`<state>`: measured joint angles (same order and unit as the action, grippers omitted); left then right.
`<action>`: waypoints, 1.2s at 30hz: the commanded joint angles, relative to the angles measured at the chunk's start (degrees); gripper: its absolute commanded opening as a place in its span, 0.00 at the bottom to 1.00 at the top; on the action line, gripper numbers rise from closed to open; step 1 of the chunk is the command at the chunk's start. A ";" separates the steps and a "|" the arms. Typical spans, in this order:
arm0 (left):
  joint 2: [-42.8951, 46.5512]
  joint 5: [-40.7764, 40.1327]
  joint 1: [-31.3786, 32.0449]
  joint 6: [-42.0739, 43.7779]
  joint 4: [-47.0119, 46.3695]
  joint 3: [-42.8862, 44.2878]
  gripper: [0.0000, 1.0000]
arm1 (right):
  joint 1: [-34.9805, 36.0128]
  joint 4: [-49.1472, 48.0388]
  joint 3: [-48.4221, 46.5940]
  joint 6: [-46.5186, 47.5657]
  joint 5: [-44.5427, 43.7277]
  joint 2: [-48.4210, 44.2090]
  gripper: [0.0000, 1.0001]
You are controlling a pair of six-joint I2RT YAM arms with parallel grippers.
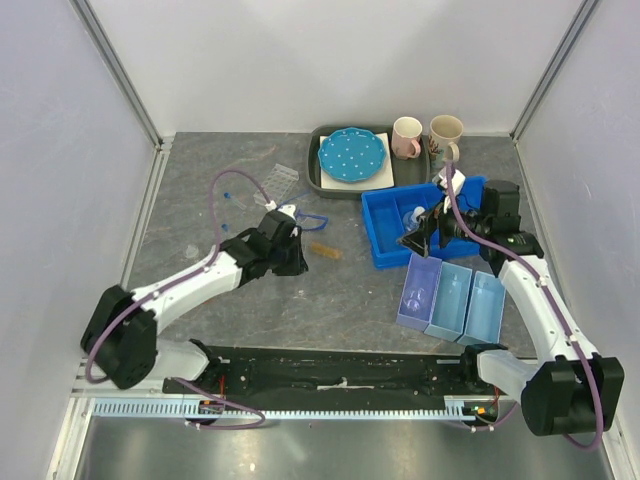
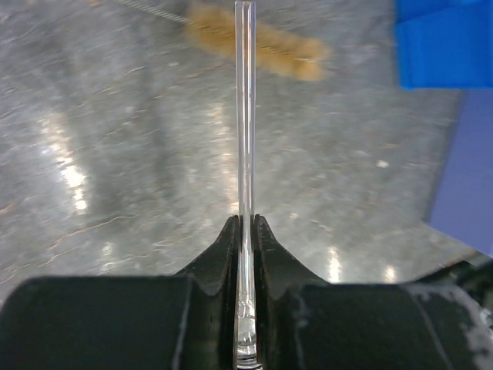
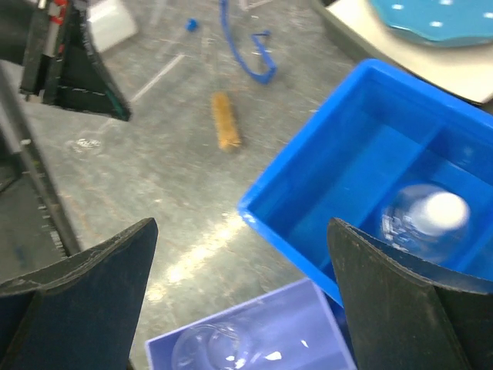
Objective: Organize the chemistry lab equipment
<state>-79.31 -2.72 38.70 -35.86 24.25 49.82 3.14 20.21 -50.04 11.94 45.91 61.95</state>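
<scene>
Left tool (image 2: 245, 223) pinched shut on thin rod (image 2: 245, 116); best carried level, clear of brush (image 2: 262, 42). Right tool (image 3: 243, 225) wide open, empty.

Plate (image 1: 351, 155) blue, white dots; mug (image 1: 406, 138) pink; bin (image 1: 383, 218) blue; brush (image 2: 285, 52) bristles tan; rod (image 2: 245, 116) clear

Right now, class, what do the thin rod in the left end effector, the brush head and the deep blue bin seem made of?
The thin rod: probably glass, clear and glossy; the table shows through it. The brush head: tan bristles, fuzzy, fibre unclear. The deep blue bin: likely moulded plastic, smooth, opaque, slight sheen.
</scene>
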 commanded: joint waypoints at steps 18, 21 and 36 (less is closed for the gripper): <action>2.41 7.83 13.16 -1.06 -47.01 -2.80 0.02 | 6.44 -44.98 13.04 -52.71 14.74 6.34 0.87; 1.26 6.42 14.30 -1.85 -48.33 -2.37 0.02 | 6.71 -48.76 14.01 -57.55 14.82 7.30 0.80; -2.69 4.66 16.67 -3.61 -49.30 0.45 0.02 | 8.38 -49.65 14.71 -58.71 13.06 8.45 0.42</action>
<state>-81.28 4.36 54.78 -37.69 -21.17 48.05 11.31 -26.17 -35.99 -46.30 59.55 70.26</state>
